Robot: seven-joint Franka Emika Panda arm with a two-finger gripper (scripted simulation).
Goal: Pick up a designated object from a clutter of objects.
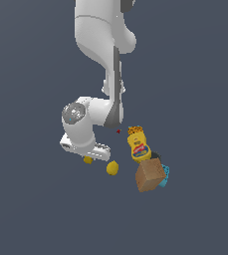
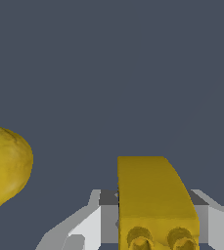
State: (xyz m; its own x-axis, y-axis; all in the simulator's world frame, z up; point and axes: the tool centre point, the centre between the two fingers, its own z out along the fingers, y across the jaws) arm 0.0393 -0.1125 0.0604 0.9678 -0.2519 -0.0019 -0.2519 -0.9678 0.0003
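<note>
The small yellow block (image 2: 152, 195), with two round holes on its near face, sits between my gripper's (image 2: 155, 199) fingers (image 2: 91, 224); the pads touch both of its sides. In the exterior view the block (image 1: 87, 160) pokes out just under the gripper (image 1: 89, 156), at that view's left of the clutter. The yellow lemon (image 1: 112, 168) lies close beside it and also shows in the wrist view (image 2: 6, 168). I cannot tell if the block is off the floor.
The yellow mustard bottle (image 1: 139, 148) with a red label lies to the exterior view's right, a speckled orange item (image 1: 134, 130) at its far end. The brown wooden block (image 1: 150, 176), a small cyan item (image 1: 165, 172) and a dark item (image 1: 156, 155) crowd together beside it.
</note>
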